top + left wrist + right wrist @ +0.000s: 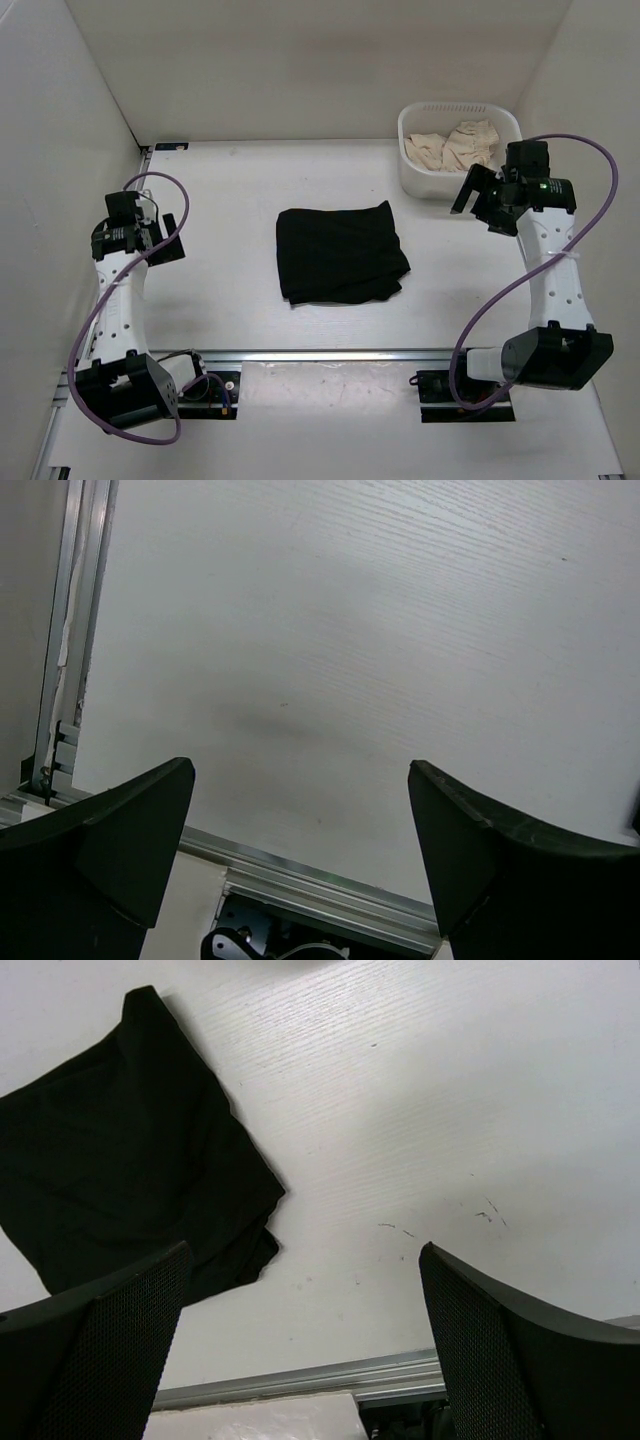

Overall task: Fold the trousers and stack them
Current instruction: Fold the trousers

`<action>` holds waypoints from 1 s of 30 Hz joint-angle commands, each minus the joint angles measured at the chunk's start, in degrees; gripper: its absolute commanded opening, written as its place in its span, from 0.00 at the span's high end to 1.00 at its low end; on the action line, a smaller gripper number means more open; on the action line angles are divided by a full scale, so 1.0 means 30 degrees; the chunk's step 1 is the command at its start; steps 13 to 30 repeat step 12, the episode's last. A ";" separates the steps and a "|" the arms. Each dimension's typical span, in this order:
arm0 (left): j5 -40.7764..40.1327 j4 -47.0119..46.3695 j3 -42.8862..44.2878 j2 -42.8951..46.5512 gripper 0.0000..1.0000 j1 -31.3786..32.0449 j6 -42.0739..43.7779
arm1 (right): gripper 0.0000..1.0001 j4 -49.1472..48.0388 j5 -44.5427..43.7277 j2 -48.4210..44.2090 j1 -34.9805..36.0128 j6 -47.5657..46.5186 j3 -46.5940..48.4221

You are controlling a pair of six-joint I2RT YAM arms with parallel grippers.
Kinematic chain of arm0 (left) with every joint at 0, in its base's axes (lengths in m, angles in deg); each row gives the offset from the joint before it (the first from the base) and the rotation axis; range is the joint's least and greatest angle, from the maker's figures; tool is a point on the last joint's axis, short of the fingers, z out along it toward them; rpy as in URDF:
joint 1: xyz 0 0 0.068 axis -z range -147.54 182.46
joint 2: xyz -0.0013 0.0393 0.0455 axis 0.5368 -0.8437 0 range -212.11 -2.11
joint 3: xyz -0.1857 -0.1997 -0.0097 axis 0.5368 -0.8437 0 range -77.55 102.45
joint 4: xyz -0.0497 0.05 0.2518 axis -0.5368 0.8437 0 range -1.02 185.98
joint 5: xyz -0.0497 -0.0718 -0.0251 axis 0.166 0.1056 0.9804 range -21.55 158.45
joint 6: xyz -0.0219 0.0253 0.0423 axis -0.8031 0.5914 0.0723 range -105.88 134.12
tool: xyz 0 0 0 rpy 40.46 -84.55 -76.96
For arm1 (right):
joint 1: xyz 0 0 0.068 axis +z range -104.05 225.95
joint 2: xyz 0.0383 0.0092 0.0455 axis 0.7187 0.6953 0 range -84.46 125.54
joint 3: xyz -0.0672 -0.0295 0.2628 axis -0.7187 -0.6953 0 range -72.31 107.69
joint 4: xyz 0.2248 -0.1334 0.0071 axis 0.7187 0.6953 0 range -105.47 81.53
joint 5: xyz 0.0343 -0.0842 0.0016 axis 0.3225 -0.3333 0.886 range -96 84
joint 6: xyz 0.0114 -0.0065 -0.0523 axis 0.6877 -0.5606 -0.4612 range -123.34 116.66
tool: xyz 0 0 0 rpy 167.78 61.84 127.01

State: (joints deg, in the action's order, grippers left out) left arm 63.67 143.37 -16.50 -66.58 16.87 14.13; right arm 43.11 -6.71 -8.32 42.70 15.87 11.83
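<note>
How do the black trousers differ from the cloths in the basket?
The trousers are black; the cloths are beige. The trousers lie folded flat on the table; the cloths sit crumpled inside the white basket. Both are soft fabric.

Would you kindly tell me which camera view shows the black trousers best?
The top external view: the trousers lie folded with every edge visible. The right wrist view shows only part, cut off at its left edge; the left wrist view shows none.
</note>
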 commanded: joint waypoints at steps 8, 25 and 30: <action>-0.1395 -0.0201 0.0536 0.1538 0.00 -0.0104 -0.0004 | 0.01 0.0188 -0.0056 -0.0536 0.0027 -0.0365 -0.0361; -0.1748 -0.0201 0.0536 0.1714 0.00 -0.0104 -0.0004 | 0.01 -0.0220 0.0294 -0.0536 0.0027 -0.0570 -0.0361; -0.1748 -0.0201 0.0536 0.1714 0.00 -0.0104 -0.0004 | 0.01 -0.0220 0.0294 -0.0536 0.0027 -0.0570 -0.0361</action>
